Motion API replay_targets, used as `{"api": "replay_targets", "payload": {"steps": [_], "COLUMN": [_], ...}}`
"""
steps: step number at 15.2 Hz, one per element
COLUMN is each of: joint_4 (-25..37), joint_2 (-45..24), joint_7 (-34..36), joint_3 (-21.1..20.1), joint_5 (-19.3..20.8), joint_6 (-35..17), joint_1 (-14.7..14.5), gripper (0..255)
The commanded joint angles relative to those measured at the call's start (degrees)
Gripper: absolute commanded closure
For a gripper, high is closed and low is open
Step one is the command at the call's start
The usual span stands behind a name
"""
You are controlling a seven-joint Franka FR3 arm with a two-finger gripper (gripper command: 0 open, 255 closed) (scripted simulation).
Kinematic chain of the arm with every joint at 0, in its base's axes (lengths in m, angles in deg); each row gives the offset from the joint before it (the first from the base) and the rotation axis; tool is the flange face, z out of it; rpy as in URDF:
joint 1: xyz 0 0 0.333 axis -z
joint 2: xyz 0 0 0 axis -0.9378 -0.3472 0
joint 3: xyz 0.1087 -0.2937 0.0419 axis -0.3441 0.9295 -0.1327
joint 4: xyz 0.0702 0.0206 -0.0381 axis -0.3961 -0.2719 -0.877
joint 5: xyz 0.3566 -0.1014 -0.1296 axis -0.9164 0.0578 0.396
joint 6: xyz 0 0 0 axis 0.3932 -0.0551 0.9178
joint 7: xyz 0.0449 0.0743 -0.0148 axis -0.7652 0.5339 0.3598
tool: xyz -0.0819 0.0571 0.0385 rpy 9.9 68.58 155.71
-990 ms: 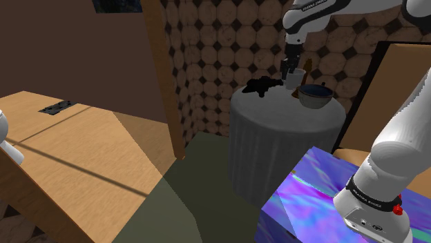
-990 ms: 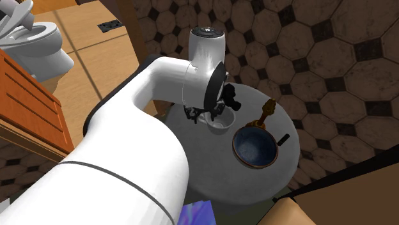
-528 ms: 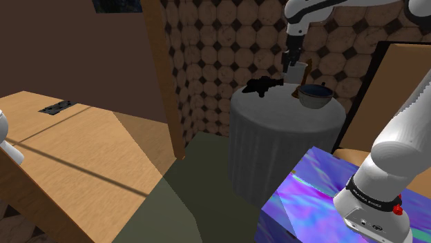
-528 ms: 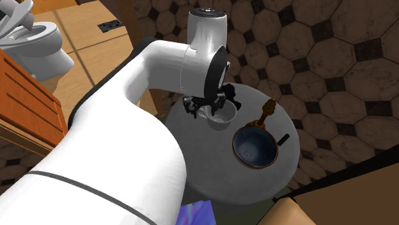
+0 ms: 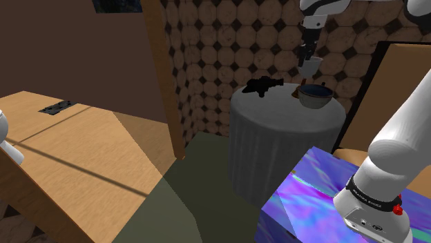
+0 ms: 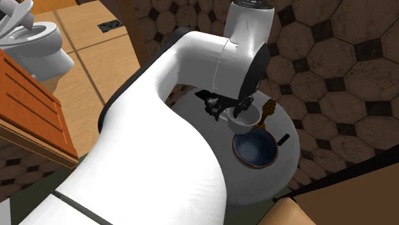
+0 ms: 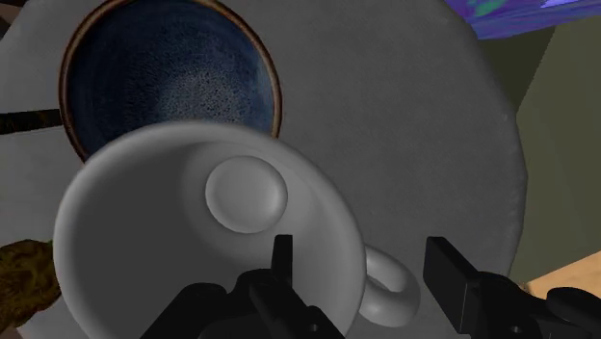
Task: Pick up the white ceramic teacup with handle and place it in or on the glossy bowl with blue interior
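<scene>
A pale grey-white teacup with a loop handle hangs in my gripper, which is shut on its rim by the handle. One finger is inside the cup, the other finger outside past the handle. The teacup is lifted off the round grey table, just above and beside the bowl. The bowl has a dark blue inside and a brown rim, and the teacup hovers at its edge. The bowl lies beyond the cup, on the side away from the handle.
A black figure lies on the table at the shoulder view's left of the bowl. A brown carved object rests close behind the bowl. My stand has a purple-blue top. A wooden counter and a toilet stand further off.
The gripper has risen with the teacup off the table and carried it to the shoulder view's right, from beside the black figure to the bowl's edge.
</scene>
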Motion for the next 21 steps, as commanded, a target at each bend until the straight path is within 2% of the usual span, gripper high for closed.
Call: {"api": "replay_targets", "payload": {"steps": [1,7,21], "joint_4": [1.0,6.7,-3.9], "joint_2": [-0.1,-3.1,-3.4], "joint_7": [-2.6,-11.7,-11.8], "joint_3": [1.3,5.8,5.8], "joint_5": [0.0,-1.4,-1.6], "joint_6": [0.8,3.8,-6.9], "joint_1": [1.2,5.5,5.5], "gripper": [255,255,255]}}
